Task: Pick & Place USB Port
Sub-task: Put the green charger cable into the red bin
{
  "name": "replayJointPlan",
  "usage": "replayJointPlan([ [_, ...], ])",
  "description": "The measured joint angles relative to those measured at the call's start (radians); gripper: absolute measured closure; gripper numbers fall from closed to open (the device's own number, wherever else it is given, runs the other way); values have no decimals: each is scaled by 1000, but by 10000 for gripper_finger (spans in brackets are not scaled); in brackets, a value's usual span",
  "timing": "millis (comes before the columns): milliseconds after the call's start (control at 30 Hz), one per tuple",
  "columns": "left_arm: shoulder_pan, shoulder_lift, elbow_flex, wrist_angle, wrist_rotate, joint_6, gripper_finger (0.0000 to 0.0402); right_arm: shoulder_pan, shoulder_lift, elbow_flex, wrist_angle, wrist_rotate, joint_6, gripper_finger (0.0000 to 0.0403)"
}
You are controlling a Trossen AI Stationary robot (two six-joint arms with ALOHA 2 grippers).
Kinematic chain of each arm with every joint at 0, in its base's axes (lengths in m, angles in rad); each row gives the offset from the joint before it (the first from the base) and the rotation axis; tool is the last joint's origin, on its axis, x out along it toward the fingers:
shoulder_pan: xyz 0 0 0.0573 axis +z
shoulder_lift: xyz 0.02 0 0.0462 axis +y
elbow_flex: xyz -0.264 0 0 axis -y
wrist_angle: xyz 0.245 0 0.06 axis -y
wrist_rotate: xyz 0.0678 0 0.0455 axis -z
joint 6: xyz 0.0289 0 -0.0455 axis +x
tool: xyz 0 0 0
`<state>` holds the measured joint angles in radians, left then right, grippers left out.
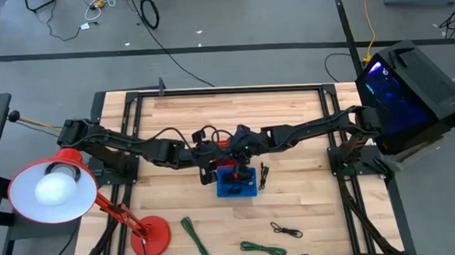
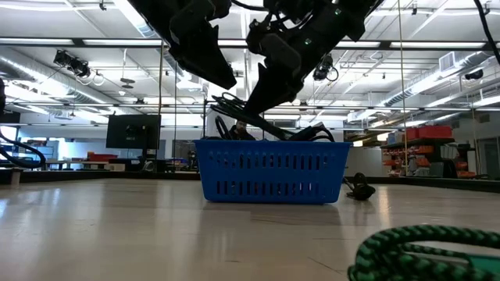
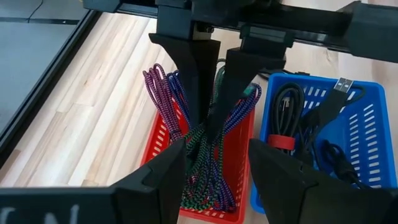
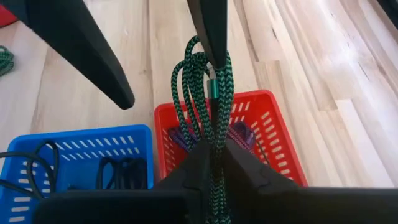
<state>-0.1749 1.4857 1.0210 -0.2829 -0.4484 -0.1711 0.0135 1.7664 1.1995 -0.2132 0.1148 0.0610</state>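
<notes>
A red basket [image 3: 239,155] holds purple, blue and green braided cables. Beside it, a blue basket [image 3: 367,130] holds black cables and a USB plug [image 3: 341,85]; it also shows in the high view [image 1: 237,183] and the low view [image 2: 269,172]. My right gripper [image 4: 216,149] hovers over the red basket, shut on a green braided cable bundle [image 4: 208,87]. My left gripper [image 3: 217,146] faces it, open, with one finger on each side of the hanging bundle. Whether either finger touches the bundle, I cannot tell. My right gripper pinches the green cable bundle [image 3: 214,118] between its two fingers, several strands together. The fingers [image 3: 194,81] come from above, slanting in from the table's right. The loops and a green plug [image 4: 212,93] stick out past the fingertips, over the red basket, and the strands below run down into it.
Loose cables lie on the near half of the table: green ones [image 1: 194,237] [image 1: 263,249] and black ones [image 1: 286,231] [image 1: 263,175]. A red desk lamp [image 1: 51,187] stands on its base [image 1: 151,234] at the near left. A lit computer case [image 1: 413,94] sits beyond the right edge.
</notes>
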Motion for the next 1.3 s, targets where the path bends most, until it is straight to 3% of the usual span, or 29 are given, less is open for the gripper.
replayJointPlan([
  [400, 0, 0, 0, 0, 0, 0, 223, 0, 0, 0, -3, 4, -21, 324],
  [633, 0, 0, 0, -1, 0, -1, 223, -1, 0, 0, 10, 94, -24, 302],
  [767, -7, 0, 0, -39, 8, -9, 223, 0, 0, 0, 84, 2, -15, 294],
  [867, -21, 0, 0, -113, 60, -34, 223, 18, -12, 0, 135, -133, -11, 291],
  [933, -42, 0, -2, -165, 124, -54, 223, 38, -21, 0, 144, -163, -3, 291],
  [1200, -210, 0, -143, -219, 383, -143, 223, 96, -27, 0, 72, -89, 0, 291],
  [1300, -287, 0, -162, -197, 422, -236, 223, 96, -27, 0, 69, -67, 0, 291],
])
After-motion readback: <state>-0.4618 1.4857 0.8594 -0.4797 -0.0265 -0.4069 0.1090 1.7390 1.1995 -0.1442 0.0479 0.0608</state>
